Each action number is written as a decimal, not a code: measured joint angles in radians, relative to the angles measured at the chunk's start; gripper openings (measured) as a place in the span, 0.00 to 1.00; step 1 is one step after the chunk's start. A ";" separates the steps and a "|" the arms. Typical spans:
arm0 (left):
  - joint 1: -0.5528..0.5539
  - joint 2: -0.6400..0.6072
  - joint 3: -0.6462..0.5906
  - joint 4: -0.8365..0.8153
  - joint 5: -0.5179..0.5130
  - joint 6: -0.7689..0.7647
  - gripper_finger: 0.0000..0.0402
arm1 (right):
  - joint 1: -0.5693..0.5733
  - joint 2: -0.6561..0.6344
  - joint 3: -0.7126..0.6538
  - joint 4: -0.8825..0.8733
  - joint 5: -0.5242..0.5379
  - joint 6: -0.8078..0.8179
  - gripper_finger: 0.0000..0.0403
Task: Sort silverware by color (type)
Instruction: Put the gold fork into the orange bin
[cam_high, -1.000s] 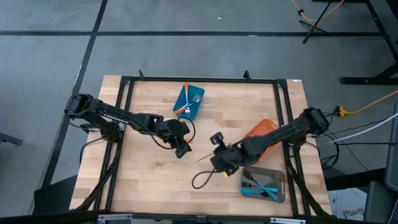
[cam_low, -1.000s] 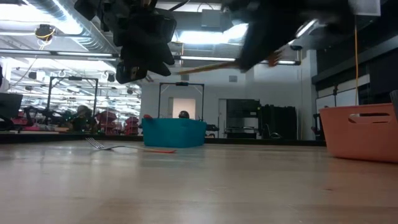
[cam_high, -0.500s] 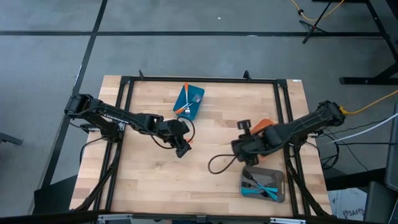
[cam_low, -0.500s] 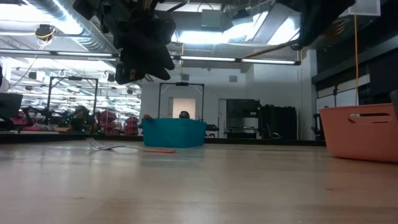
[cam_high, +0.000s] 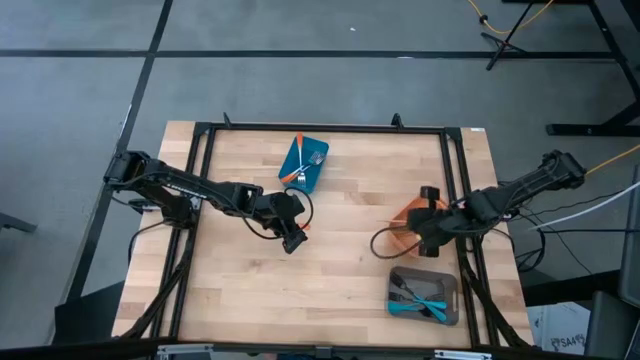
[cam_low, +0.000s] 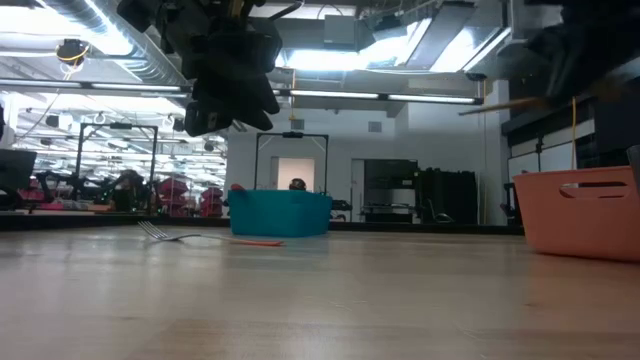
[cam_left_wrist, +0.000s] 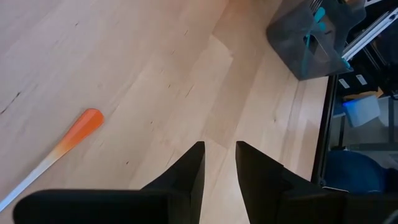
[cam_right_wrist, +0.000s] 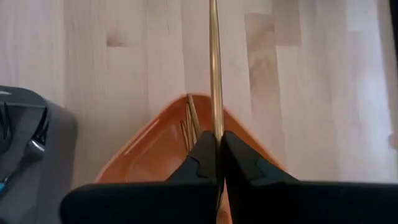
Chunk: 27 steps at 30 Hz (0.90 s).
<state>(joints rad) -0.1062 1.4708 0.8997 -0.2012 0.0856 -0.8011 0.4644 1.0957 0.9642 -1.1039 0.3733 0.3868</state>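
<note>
My right gripper (cam_high: 421, 226) hangs over the orange container (cam_high: 408, 214) at the table's right, shut on a gold fork (cam_right_wrist: 214, 62). The fork sticks out toward the table's left and shows in the air in the low view (cam_low: 520, 103). More gold forks (cam_right_wrist: 189, 121) lie in that container. My left gripper (cam_high: 293, 238) hovers left of the table's middle, open, with nothing between its fingers (cam_left_wrist: 219, 167). An orange-handled fork (cam_left_wrist: 68, 142) lies flat on the table beside it, also in the low view (cam_low: 205, 238). My right gripper pinches the gold fork's slim shaft (cam_right_wrist: 214, 124) between its two fingers (cam_right_wrist: 200, 155). The fingers slant down from the table's right. The fork reaches out past the fingertips, almost level, lifted clear above the orange container.
A blue container (cam_high: 304, 163) with forks stands at the far middle. A grey container (cam_high: 425, 297) with blue-handled forks sits at the near right, just nearer than the orange one. A dark frame (cam_high: 320, 128) runs around the table. Bare wood lies between the arms.
My right gripper has carried the gold fork from near the table's middle toward the right edge and a little up, until it is over the orange container, rolling its wrist on the way. It has stayed shut on the fork.
</note>
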 joint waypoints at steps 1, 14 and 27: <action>0.000 0.000 0.000 0.000 0.000 0.000 0.21 | 0.000 -0.031 -0.036 0.023 0.000 0.014 0.00; 0.000 0.000 0.000 0.000 -0.029 0.000 0.21 | 0.000 -0.238 -0.330 0.161 -0.047 0.091 0.00; 0.000 0.000 0.000 0.000 -0.043 0.000 0.21 | 0.000 -0.239 -0.406 0.162 -0.082 0.118 0.00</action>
<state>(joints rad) -0.1062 1.4712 0.8997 -0.2008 0.0425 -0.8009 0.4644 0.8570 0.5587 -0.9424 0.2916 0.5053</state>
